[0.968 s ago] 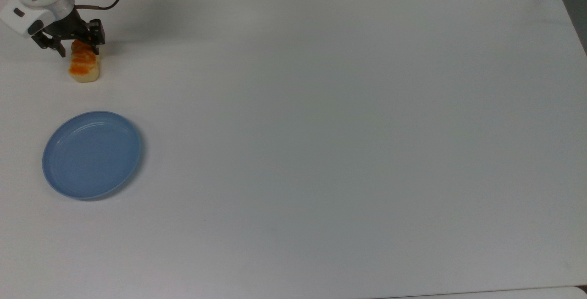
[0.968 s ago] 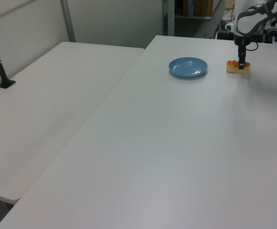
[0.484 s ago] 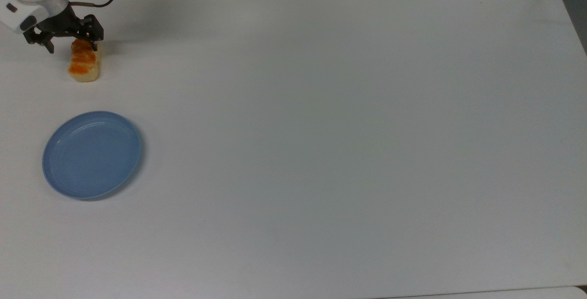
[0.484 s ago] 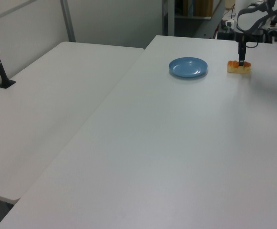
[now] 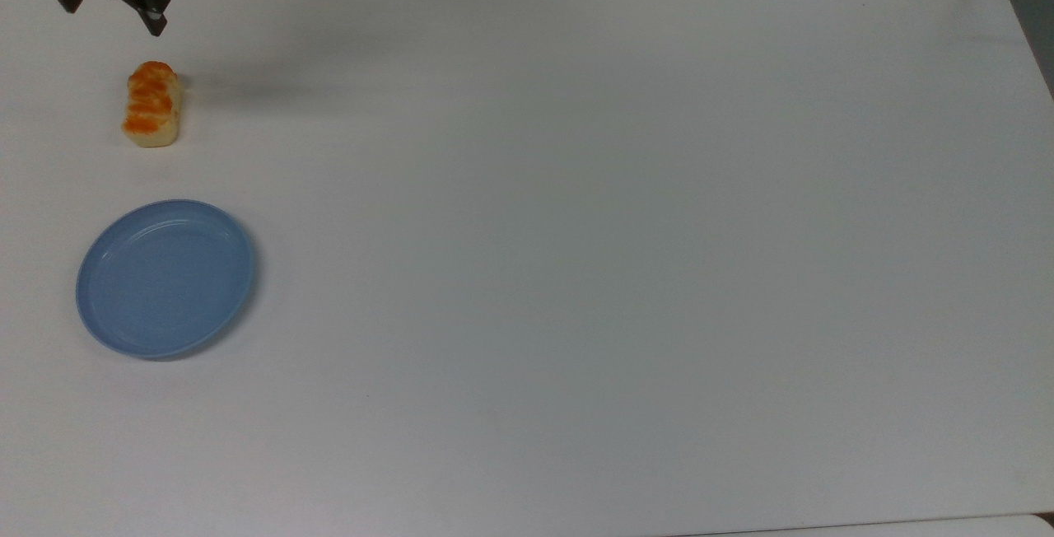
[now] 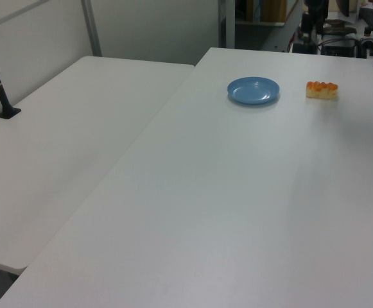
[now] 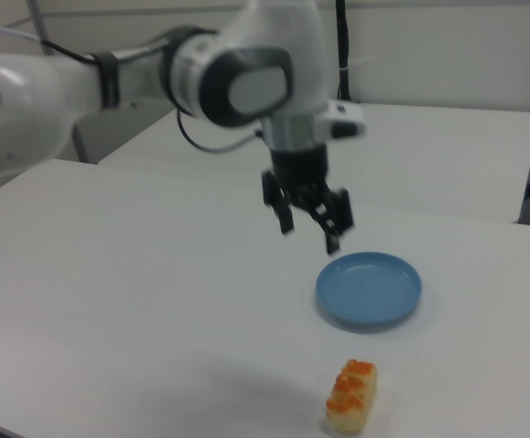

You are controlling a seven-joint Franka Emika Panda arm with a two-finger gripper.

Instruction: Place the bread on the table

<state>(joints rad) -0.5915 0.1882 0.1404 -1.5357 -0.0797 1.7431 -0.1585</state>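
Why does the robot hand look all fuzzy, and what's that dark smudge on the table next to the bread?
In the right view, the gripper looks smeared, probably motion blur, while the blue plate stays crisper. In the top view, the grey smudge right of the bread on the table is a soft shadow, probably the arm's.

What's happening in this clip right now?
A Franka arm is working with a small bread loaf on a white table. The bread lies on the bare tabletop, apart from the empty blue plate. The gripper hangs open in the air above the table, holding nothing and clear of both. The bread doesn't look placed, so the job doesn't seem done.
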